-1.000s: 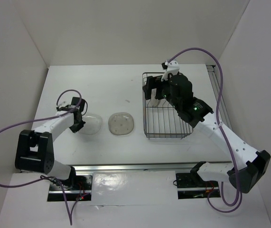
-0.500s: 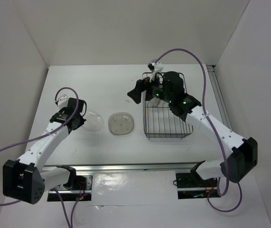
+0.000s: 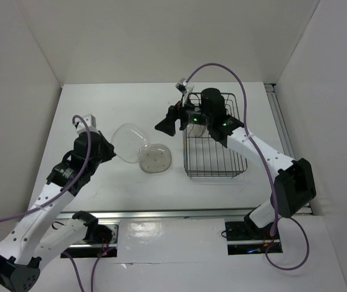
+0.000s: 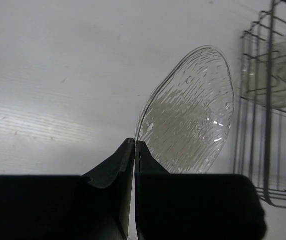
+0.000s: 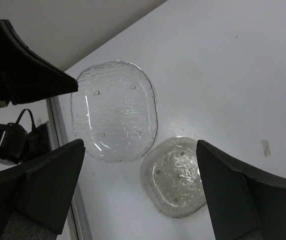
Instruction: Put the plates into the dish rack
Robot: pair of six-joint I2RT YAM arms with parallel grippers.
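A clear plate (image 3: 130,141), probably light, stiff, slippery plastic, hangs tilted above the worktop (image 3: 130,100). The left tool (image 4: 134,142) is clamped on its rim, which looks the sensible place to hold it. A grey plate (image 3: 155,158) lies flat just beside. The right tool (image 5: 140,142) hovers empty, jaws wide apart, near the dish rack (image 3: 216,174).

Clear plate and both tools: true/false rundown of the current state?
1. The left tool is shut on the rim of the clear plate. True.
2. The clear plate lies flat on the table. False: it is held tilted up on edge.
3. The right tool is open and empty. True.
4. The smoky plate sits in the dish rack. False: it lies flat on the table, left of the rack.
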